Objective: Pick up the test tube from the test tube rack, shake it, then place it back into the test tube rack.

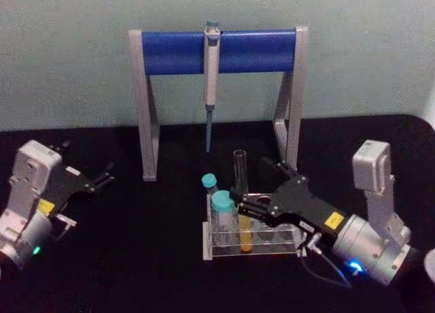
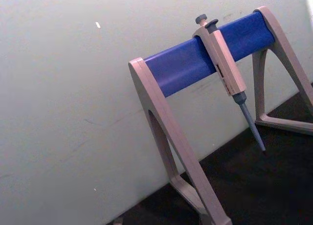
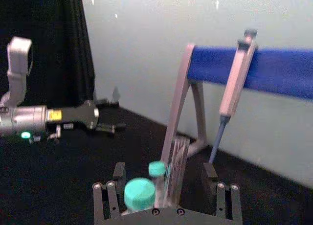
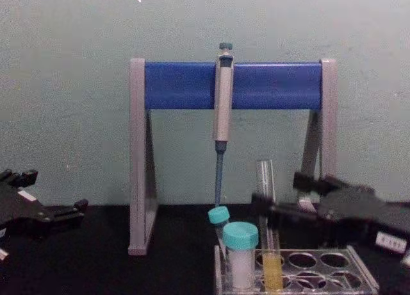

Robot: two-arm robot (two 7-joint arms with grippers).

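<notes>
Test tube [image 1: 240, 190] clear, yellow liquid; pipette stand [image 1: 219, 52] grey-blue.

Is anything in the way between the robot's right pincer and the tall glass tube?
Yes, the teal-capped vial is. The right pincer is open, with one finger on each side of the test tube, which stands in the test tube rack. The teal-capped vial stands just beside it, on the robot's left, within the span of the fingers.

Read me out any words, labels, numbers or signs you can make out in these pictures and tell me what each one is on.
No text can be read.
Yellow label on the right gripper: marks too blurred to read.
Yellow label on the left gripper: too blurred to read.
Pipette on the pipette stand: no readable marking.
Test tube and test tube rack: no marking visible.
</notes>
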